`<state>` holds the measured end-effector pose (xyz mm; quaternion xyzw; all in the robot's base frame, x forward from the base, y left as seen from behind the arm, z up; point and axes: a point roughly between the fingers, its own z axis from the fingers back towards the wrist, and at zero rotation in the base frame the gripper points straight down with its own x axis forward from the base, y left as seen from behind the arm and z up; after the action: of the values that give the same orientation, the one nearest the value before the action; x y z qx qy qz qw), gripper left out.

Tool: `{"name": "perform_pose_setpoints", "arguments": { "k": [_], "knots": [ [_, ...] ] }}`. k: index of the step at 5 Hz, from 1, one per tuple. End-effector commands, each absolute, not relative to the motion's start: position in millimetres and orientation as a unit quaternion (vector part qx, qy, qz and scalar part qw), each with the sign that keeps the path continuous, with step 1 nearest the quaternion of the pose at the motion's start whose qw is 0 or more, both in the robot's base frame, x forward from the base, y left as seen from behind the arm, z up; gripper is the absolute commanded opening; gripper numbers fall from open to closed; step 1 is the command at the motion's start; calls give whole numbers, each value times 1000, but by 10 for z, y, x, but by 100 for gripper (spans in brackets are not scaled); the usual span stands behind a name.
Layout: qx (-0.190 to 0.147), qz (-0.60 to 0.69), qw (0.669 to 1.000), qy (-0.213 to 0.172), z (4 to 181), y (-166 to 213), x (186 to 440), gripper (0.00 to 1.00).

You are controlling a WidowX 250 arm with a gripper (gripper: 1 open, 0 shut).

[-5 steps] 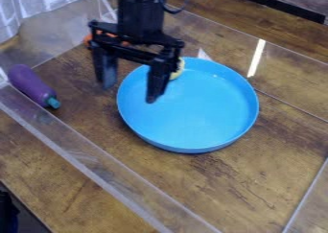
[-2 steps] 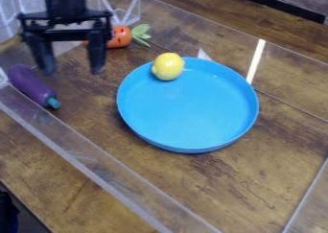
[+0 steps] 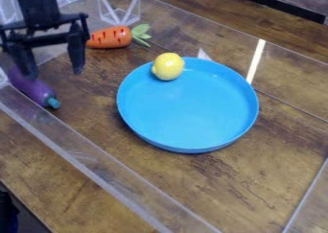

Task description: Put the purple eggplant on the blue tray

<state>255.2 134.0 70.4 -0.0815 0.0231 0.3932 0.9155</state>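
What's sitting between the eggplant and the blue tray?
Nothing: in the camera view, the stretch from the eggplant to the tray is bare wooden table. The lemon lies on the tray's far edge, the carrot farther back.

A dark wood-plank bench [image 3: 256, 194] with a glossy clear cover is seen. The blue tray [image 3: 193, 117] lies near centre. The purple eggplant [image 3: 33, 88] lies at the left edge, well apart from the tray. An orange carrot [image 3: 113, 37] with green leaves lies toward the back left.
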Motion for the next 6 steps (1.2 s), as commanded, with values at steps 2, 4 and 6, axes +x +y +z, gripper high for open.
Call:
{"name": "perform_pose_setpoints", "arguments": {
  "k": [2,4,6],
  "knots": [
    [-97,421,902,-1,638,1562,2580,100],
    [-106,457,883,-8,615,1734,2671,100],
    [-119,501,857,-14,582,1979,2765,100]
  ]
}}
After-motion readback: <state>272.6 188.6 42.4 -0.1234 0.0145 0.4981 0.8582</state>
